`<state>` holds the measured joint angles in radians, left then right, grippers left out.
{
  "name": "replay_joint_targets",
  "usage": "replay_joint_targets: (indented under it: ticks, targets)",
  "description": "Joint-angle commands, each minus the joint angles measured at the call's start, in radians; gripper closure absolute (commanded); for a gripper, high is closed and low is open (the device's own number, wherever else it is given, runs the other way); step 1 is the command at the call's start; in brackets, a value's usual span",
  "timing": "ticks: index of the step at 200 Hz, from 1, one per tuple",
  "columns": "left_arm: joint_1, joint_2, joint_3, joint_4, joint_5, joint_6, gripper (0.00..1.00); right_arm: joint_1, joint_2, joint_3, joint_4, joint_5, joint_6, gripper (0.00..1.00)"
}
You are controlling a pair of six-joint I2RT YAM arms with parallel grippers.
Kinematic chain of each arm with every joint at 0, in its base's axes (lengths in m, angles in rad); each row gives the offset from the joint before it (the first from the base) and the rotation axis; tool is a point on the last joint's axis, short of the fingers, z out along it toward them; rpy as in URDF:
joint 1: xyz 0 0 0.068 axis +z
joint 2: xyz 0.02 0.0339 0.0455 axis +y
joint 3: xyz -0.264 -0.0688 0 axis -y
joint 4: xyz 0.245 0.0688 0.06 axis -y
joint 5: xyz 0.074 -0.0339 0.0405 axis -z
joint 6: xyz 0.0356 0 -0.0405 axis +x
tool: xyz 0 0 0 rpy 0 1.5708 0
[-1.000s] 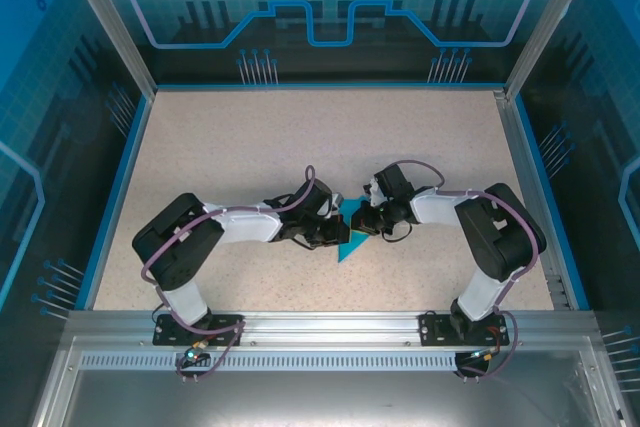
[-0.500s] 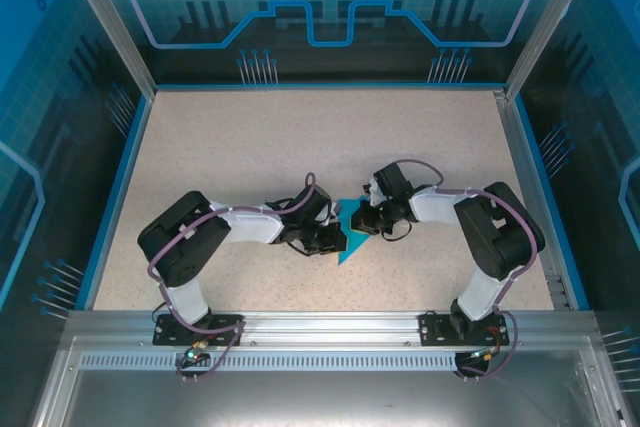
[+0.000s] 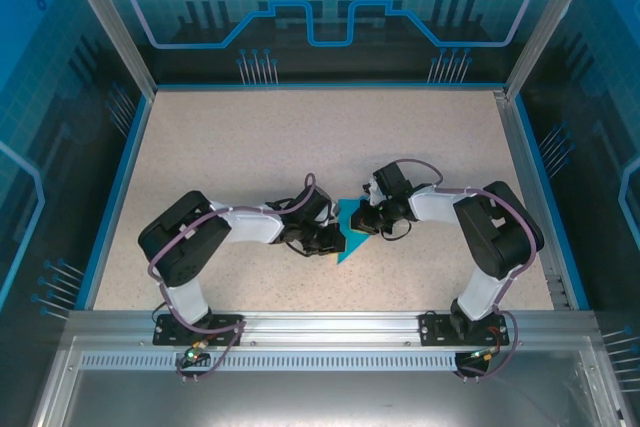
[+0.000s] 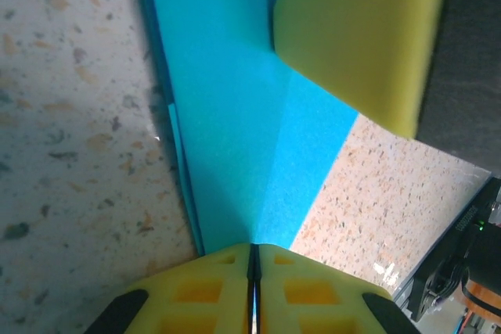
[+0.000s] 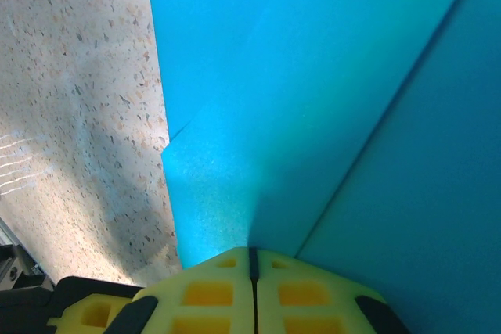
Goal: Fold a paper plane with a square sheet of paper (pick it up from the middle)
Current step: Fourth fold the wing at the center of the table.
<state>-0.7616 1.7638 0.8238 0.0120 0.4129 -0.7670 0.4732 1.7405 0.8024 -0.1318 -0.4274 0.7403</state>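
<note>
Seen from above, the teal paper lies mid-table, its long axis running far-to-near with the point toward the arm bases. The left gripper and right gripper flank it equally close, both arms bent low and inward. The left wrist view shows the left gripper slightly open at the teal paper; the right wrist view shows the right gripper clamped on it.

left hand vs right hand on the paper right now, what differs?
Left hand reaches from the left at the paper's near-left edge; right hand reaches from the right, farther up the sheet. Left hand's tips meet a narrow point, right hand's a wide creased stretch. Only the right is shut.
</note>
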Motion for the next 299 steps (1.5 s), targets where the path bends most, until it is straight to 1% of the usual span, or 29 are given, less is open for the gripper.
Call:
replay_joint_targets:
  ticks: [1,60,80,129,172,192,208,242,268,299]
  targets:
    - [-0.025,-0.052,0.016,-0.068,0.009,0.023,0.87,0.011,0.068,-0.020,-0.072,0.124,-0.015,0.94]
    - [-0.044,-0.036,-0.007,-0.101,-0.011,0.023,0.87,0.011,0.081,-0.017,-0.074,0.122,-0.015,0.94]
    - [-0.044,-0.032,-0.017,-0.126,-0.040,0.030,0.87,0.011,0.080,-0.018,-0.074,0.126,-0.015,0.94]
    - [-0.044,-0.025,-0.040,-0.116,-0.048,0.019,0.87,0.011,0.087,-0.017,-0.080,0.130,-0.015,0.94]
    - [-0.047,-0.027,-0.069,-0.081,-0.015,-0.002,0.87,0.011,0.087,-0.014,-0.088,0.137,-0.015,0.94]
    - [-0.047,-0.052,-0.065,-0.068,-0.007,-0.009,0.87,0.011,0.086,-0.014,-0.091,0.137,-0.017,0.94]
    - [-0.046,-0.083,-0.051,-0.061,-0.015,-0.010,0.86,0.011,0.086,-0.013,-0.091,0.137,-0.016,0.94]
    - [-0.030,-0.139,-0.046,-0.022,-0.064,-0.020,0.81,0.011,0.088,-0.015,-0.089,0.135,-0.017,0.94]
    - [-0.012,-0.117,-0.052,0.011,-0.056,-0.034,0.79,0.010,0.090,-0.016,-0.089,0.134,-0.018,0.94]
    - [0.000,-0.065,-0.053,0.071,-0.005,-0.055,0.79,0.011,0.096,-0.016,-0.086,0.132,-0.019,0.94]
